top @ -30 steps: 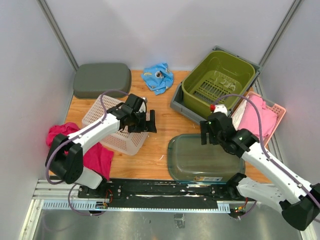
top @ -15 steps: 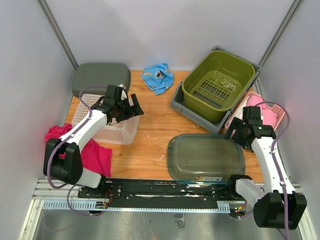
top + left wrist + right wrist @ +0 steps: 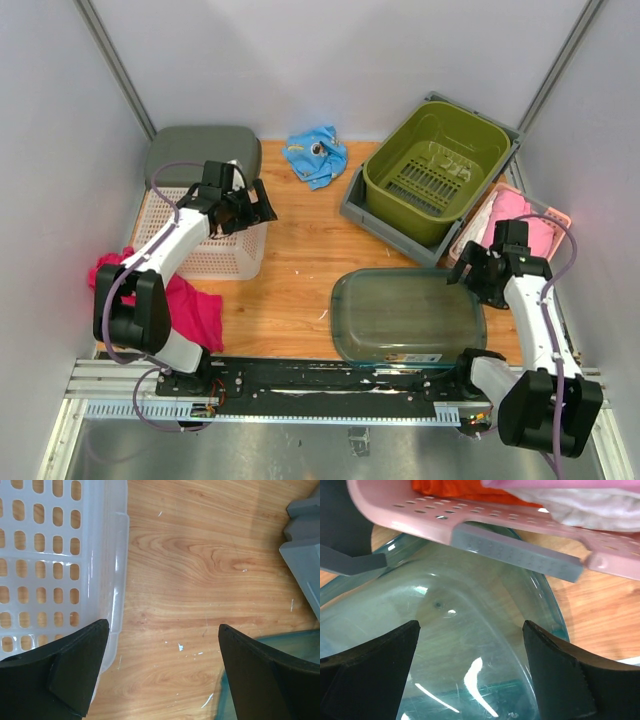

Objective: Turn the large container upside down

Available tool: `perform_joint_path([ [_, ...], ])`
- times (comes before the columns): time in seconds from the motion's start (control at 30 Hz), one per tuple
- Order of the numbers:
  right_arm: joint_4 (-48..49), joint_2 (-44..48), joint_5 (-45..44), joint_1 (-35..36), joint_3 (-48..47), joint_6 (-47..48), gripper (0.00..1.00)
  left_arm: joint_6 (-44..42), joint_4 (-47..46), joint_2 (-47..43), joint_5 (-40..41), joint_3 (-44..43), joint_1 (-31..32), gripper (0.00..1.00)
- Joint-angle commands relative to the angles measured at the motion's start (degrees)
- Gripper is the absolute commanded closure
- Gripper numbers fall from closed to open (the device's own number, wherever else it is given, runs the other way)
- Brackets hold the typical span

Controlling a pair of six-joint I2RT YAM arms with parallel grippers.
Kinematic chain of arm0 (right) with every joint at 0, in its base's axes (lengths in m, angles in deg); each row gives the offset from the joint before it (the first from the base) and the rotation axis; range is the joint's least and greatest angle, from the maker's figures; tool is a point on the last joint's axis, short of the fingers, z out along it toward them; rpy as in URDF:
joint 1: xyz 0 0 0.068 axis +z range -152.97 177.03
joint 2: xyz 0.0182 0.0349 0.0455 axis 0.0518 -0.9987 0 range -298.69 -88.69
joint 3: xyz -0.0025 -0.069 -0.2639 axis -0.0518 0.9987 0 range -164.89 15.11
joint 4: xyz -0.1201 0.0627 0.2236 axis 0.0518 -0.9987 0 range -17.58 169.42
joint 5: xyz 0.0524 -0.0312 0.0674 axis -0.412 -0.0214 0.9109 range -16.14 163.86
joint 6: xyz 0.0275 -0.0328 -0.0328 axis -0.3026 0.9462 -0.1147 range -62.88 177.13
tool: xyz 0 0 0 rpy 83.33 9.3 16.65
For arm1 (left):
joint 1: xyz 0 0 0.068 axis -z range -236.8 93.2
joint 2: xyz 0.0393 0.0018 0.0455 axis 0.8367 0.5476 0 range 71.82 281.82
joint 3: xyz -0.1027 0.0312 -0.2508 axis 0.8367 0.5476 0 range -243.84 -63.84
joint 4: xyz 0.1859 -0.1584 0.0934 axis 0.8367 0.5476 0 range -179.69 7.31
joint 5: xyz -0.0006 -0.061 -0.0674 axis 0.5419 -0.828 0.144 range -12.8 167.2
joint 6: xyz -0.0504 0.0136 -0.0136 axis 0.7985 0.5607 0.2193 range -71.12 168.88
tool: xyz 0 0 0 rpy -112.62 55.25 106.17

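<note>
The large container [image 3: 410, 315] is a clear teal-tinted tub at the front middle of the table, lying with its rounded base up and its rim on the wood. It fills the right wrist view [image 3: 460, 630], and its edge shows in the left wrist view [image 3: 302, 641]. My right gripper [image 3: 470, 275] is open and empty, over the tub's right end [image 3: 470, 640]. My left gripper [image 3: 255, 205] is open and empty, over bare wood beside the right rim of a white perforated basket [image 3: 200, 240], as the left wrist view [image 3: 162, 645] shows.
A green tub [image 3: 437, 165] sits in a grey tray [image 3: 360, 210] at the back right. A pink basket [image 3: 520, 225] with cloths overhangs the large container's right end [image 3: 520, 520]. A grey lid [image 3: 200, 150], blue cloth [image 3: 315, 152] and pink cloth [image 3: 185, 305] lie left.
My left gripper has moved back and left, and the white basket has shifted left with it. My right arm has drawn back to the right. The large container has slid slightly left.
</note>
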Motion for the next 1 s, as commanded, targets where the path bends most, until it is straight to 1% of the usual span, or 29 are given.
perform_joint_path([
  [0.0,0.51,-3.21,15.87,-0.45,3.88,1.29,0.16,-3.89,3.59,-1.83,2.51,-2.38,-0.72,0.03],
  [0.13,5.28,-1.66,26.87,0.1,9.79,-3.29,0.19,-4.69,7.21,-4.41,-2.16,-4.91,-0.68,0.02],
  [0.23,10.32,2.18,31.18,3.64,13.64,-10.38,0.2,-3.46,10.25,-6.6,-2.69,-7.42,-0.68,0.01],
  [0.3,14.71,4.74,31.57,8.85,15.46,-16.58,0.2,-2.93,12.11,-7.54,-3.28,-9.97,-0.69,0.01],
  [0.4,21.96,6.87,27.77,20.66,16.59,-24.93,0.2,-2.01,12.75,-8.83,-5.2,-13.14,-0.76,0.01],
  [0.47,25.34,5.44,25.46,27.11,15.57,-26.51,0.2,-1.45,12.71,-9.27,-6.96,-14.47,-0.6,0.01],
  [0.53,24.12,2.32,24.4,29.27,13.42,-25.49,0.2,-1.04,12.7,-9.33,-8.43,-15.01,-0.33,0.01],
  [0.67,23.98,-1.48,25.12,29.78,11.6,-23.28,0.2,-1.1,12.56,-9.5,-8.57,-13.88,1.64,0.01],
  [0.8,26.5,-3.27,26.3,30.16,11.84,-22.83,0.19,-1.6,12.78,-8.94,-6.67,-12.45,5.93,0.01],
  [0.83,27.26,-3.87,26.35,30.32,11.66,-22.76,0.19,-1.27,13.62,-8.21,-4.95,-12.33,6.55,0.01],
  [0.97,28.72,-7.95,26.41,31.31,8.63,-20.8,0.19,2.42,18.77,-7.18,8.43,-11.16,6.62,0.01],
])
